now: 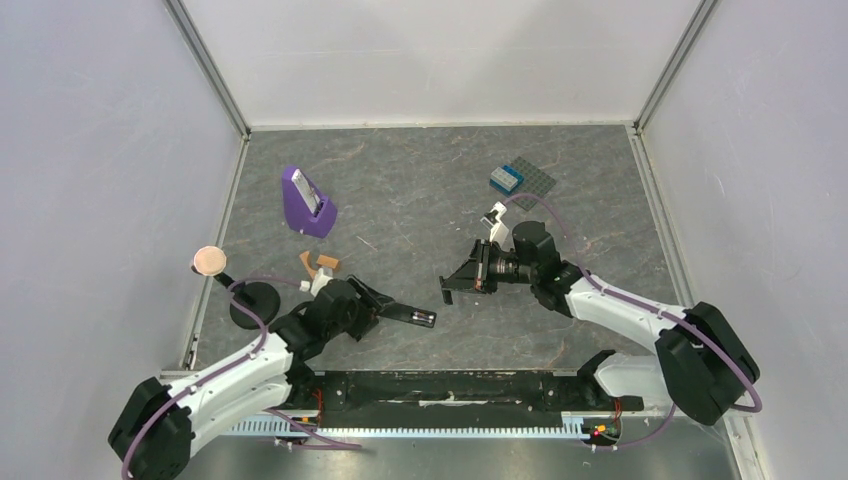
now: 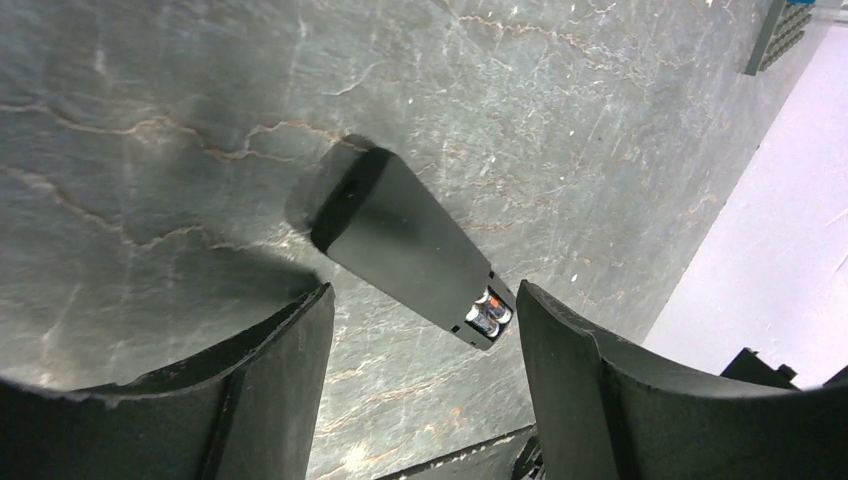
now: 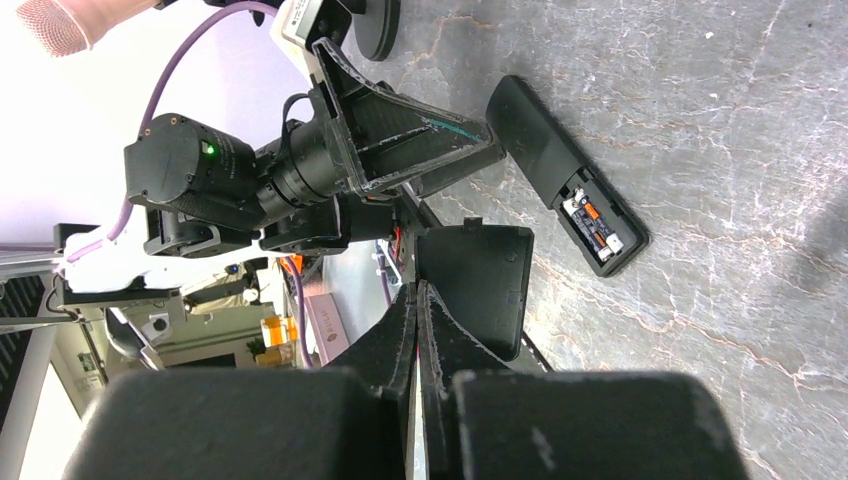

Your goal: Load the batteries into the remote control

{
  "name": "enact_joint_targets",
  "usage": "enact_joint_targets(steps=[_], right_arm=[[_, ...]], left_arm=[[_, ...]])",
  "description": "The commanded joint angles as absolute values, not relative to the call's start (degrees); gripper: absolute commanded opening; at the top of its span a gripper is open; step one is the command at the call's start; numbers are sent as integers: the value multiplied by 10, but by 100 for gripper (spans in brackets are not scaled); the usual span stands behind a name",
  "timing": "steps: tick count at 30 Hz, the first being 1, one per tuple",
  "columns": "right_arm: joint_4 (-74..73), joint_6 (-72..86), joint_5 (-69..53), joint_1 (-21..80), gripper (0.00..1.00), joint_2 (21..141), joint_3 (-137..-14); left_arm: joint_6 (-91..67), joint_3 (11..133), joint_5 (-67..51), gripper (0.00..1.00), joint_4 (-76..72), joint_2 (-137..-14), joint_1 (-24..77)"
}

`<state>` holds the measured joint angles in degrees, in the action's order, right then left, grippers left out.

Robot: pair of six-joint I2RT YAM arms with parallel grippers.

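Batteries are sitting in the remote control on the table;
left claw, at its 9 o'clock, is gaping wide, holding nothing; right claw, at 1 o'clock, is pinching a black lid.

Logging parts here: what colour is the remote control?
The remote control is plain black, clearest in the right wrist view.

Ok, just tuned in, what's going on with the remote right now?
Both batteries sit in the open bay of the remote, which lies flat on the table. The left gripper is open at its plain end. The right gripper is shut on a flat black piece, probably the cover, held clear of the remote.
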<state>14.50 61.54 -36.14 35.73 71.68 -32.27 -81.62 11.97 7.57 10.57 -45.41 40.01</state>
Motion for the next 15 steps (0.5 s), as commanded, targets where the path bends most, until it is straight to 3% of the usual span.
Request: enact_joint_targets(steps=[1, 8, 15], right_arm=[[180, 624, -373, 356, 0, 696, -316], [189, 616, -397, 357, 0, 683, -313], [226, 602, -419, 365, 0, 691, -315]], left_arm=[[-843, 118, 99, 74, 228, -427, 403], [-786, 156, 91, 73, 318, -353, 403], [-614, 248, 14, 73, 257, -323, 404]])
